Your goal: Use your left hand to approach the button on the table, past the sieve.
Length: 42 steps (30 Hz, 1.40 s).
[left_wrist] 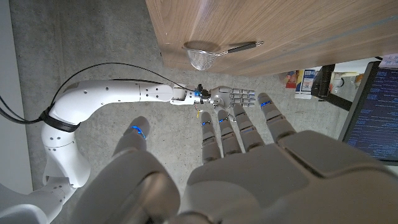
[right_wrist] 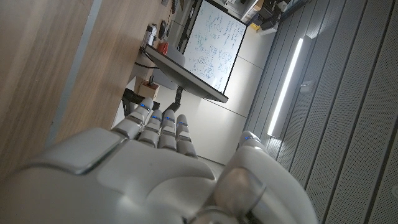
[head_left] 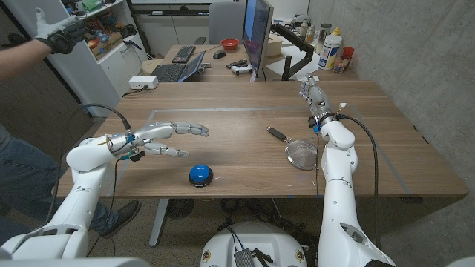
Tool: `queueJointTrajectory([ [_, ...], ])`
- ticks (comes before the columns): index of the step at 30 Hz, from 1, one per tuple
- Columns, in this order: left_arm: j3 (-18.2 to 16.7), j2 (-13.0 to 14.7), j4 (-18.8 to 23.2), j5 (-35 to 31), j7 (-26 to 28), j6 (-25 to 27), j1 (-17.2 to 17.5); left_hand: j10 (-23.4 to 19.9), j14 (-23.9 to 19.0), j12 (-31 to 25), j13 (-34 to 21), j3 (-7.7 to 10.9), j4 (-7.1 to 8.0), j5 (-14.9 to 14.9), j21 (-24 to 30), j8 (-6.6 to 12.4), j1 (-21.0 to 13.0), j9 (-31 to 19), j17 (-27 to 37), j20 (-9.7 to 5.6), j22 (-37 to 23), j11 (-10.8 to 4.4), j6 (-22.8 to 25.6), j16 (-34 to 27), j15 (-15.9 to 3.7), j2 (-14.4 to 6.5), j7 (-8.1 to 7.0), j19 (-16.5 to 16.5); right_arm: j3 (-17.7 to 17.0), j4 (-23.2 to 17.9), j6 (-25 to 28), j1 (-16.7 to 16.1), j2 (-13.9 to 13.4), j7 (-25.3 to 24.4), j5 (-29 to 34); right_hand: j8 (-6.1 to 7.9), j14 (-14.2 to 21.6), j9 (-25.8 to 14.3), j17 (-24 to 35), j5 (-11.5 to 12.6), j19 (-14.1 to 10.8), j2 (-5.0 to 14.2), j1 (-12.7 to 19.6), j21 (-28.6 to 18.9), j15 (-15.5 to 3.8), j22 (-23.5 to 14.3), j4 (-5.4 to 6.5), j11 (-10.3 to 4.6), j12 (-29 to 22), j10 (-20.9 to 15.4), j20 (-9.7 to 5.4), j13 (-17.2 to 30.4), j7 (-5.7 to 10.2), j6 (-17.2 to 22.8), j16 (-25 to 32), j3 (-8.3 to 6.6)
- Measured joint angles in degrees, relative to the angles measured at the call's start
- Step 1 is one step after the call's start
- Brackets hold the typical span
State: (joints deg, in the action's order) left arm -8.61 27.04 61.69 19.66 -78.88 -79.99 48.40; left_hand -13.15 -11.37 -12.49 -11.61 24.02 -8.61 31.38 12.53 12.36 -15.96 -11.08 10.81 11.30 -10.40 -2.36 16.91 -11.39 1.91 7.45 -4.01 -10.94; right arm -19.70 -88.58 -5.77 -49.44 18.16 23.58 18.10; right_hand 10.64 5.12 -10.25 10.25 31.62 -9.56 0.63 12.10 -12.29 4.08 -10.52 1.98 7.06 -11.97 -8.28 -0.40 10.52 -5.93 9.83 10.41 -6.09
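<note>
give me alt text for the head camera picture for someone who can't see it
The robot's left hand, open with fingers spread, hovers over a wooden table, just behind and left of a blue button. To the right lies a metal sieve beside the right arm, whose right hand points away. A person's gloved hand reaches in at the upper left.

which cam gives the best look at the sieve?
Head view: the sieve lies whole on the table, handle and mesh bowl both clear, beside the right arm. Left wrist view shows it a bit larger, but at the table edge. In the right wrist view I can't make it out.
</note>
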Motion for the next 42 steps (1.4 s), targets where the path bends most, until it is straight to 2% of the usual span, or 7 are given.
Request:
queueJointTrajectory([
  [15,-0.1,0.5,0.4,-2.6,-0.1,0.0,1.1,0.0,0.0,0.0,0.0,0.0,0.0,0.0,-0.2,0.0,-0.8,0.0,0.0,-0.01,0.0,0.0,0.0,0.0,0.0,0.2,0.0,0.0,0.2,0.3,-3.0,-0.6,0.3,-1.7,-0.8,0.0,0.0,0.0,0.0,0.0,0.0,0.0,0.0,0.0,0.0,0.0,0.24,0.0,0.0,0.0,0.0,0.0,0.0,0.0,0.0,0.23],
  [22,-0.2,1.1,0.6,-3.3,-0.1,0.0,1.7,0.0,0.0,0.0,0.0,0.0,0.0,0.0,-0.5,0.0,-0.8,0.0,0.0,-0.01,0.0,0.01,0.3,0.0,0.0,0.2,0.32,0.0,0.5,0.4,-3.7,-0.7,0.3,-2.2,-0.9,0.0,0.0,0.0,0.0,0.0,0.0,0.0,0.0,0.0,0.0,0.0,0.24,0.0,0.0,0.0,0.0,0.0,0.0,0.0,0.0,0.23],
  [42,-0.5,2.3,0.1,-4.5,-0.1,0.0,2.8,0.0,0.0,0.0,0.0,0.0,0.0,0.0,-0.5,0.0,-1.1,0.0,0.0,0.29,0.0,0.01,0.6,0.0,0.0,0.4,0.01,0.3,1.6,1.0,-5.3,-0.7,0.0,-3.6,-0.4,0.0,0.0,0.0,0.0,0.0,0.0,0.22,-0.2,0.0,0.0,0.0,0.0,0.0,0.0,0.0,0.0,0.0,0.31,0.3,0.0,0.47],
])
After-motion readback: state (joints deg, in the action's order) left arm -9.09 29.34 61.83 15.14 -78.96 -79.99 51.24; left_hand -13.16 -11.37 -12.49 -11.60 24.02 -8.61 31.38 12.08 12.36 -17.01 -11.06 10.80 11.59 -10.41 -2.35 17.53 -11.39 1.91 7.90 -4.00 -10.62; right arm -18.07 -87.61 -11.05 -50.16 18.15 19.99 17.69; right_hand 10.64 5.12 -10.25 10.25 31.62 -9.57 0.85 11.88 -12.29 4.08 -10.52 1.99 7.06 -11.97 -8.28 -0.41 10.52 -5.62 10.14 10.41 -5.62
